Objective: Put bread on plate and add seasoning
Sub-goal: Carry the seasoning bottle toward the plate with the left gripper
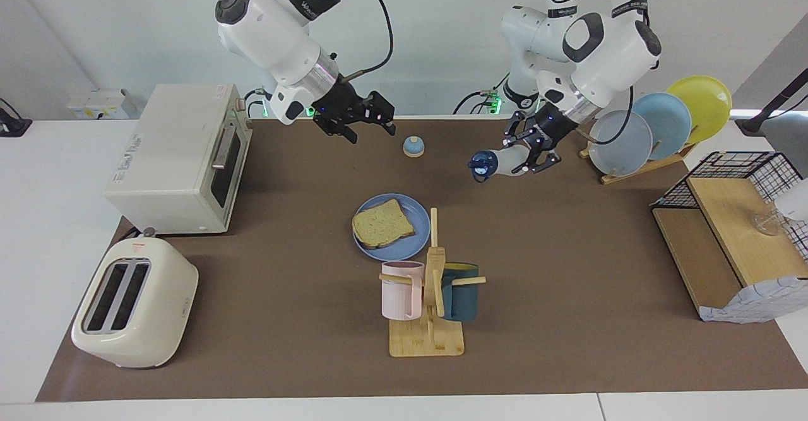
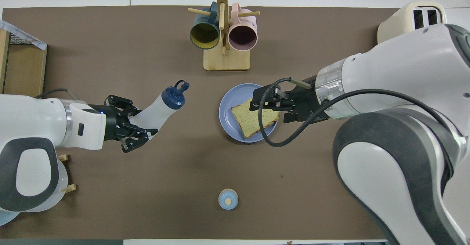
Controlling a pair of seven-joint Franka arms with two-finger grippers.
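A slice of bread [image 1: 383, 223] lies flat on the blue plate [image 1: 404, 246] at mid-table, with the mug rack [image 1: 427, 320] a little apart from the plate's edge at the plate's 5 o'clock in the facing view and farther from the robots.

Reading that view from its left edge: a cream toaster [image 1: 132, 303] sits at the right arm's end of the table, with a toaster oven [image 1: 180, 156] at its 12 o'clock, nearer to the robots. The right gripper [image 1: 361, 122] hangs in the air at the plate's 11 o'clock, its fingers spread wide and holding nothing (in the overhead view it overlaps the plate's rim, though it is raised well clear of it). A small bell [image 1: 413, 147] stands at the plate's 12 o'clock, nearer to the robots.

The left gripper [image 1: 529, 149] is up over bare mat at the plate's 2 o'clock, clamped on the body of the seasoning [image 1: 505, 158], a white bottle held tilted nearly level with its navy cap pointing toward the plate. A dish rack [image 1: 689, 147] with pale and yellow plates stands at the left arm's end.
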